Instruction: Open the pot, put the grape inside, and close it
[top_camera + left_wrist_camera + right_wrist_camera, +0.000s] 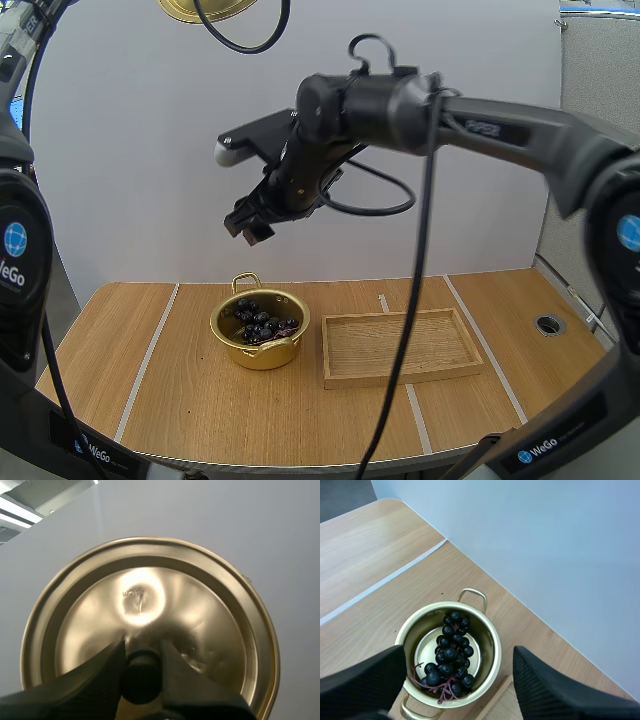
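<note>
High view shows a pale wooden surface (150, 400) carrying a shallow rectangular wooden tray (400, 345) just beside an open round golden metal pot (262, 355). Its round golden lid (200, 610) hangs aloft, pinched by its black knob (141, 677) in the left claw (142, 652). A dark purple bunch of grapes (262, 322) lies inside the pot, beneath the right claw (252, 222), whose fingers are spread wide.

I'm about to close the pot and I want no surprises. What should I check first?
1. Dark grape bunch inside the round golden metal pot: ok.
2. Left jaws pinch the black knob of the round golden lid: ok.
3. Right jaws open, holding nothing: ok.
4. Space over the pot free: not ok, right jaws hang above it.
5. Bunch wholly below the rim: cannot tell.
6. Pot upright on the wooden table: ok.
</note>
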Available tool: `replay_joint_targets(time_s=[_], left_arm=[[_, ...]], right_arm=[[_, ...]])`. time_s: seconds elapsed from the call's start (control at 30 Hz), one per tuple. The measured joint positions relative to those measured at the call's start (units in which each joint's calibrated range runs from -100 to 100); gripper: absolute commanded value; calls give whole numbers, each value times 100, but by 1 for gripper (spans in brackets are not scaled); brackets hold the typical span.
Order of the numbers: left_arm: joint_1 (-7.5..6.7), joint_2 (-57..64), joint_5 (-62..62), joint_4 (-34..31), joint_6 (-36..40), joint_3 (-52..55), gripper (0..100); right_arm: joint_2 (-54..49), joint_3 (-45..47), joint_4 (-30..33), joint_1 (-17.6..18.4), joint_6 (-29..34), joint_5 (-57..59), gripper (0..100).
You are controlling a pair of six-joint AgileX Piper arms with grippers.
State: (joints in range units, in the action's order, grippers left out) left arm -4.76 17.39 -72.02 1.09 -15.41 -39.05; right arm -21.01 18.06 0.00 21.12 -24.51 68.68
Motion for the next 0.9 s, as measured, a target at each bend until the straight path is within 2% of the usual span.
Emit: replay_joint_targets(time_s=[0.27, 0.3, 0.53, 0.57, 0.63, 0.73, 0.83, 0.9], left_arm=[[0, 0, 0, 0, 0, 0, 0], [0, 0, 0, 0, 0, 0, 0], [0, 0, 0, 0, 0, 0, 0], [0, 0, 0, 0, 0, 0, 0], [0, 0, 0, 0, 0, 0, 0], [0, 0, 0, 0, 0, 0, 0], [0, 0, 0, 0, 0, 0, 0], [0, 0, 0, 0, 0, 0, 0]], right_arm=[[-1011, 14, 0, 0, 0, 969, 100], [-1049, 14, 0, 0, 0, 996, 97], [-1556, 14, 0, 0, 172, 1514, 29], [-1628, 14, 0, 0, 225, 1644, 16], [-1772, 14, 30, 0, 349, 1841, 0], [-1931, 14, 40, 0, 461, 2134, 0], [-2606, 14, 40, 0, 628, 2928, 0], [-2771, 25, 70, 0, 677, 2993, 0]])
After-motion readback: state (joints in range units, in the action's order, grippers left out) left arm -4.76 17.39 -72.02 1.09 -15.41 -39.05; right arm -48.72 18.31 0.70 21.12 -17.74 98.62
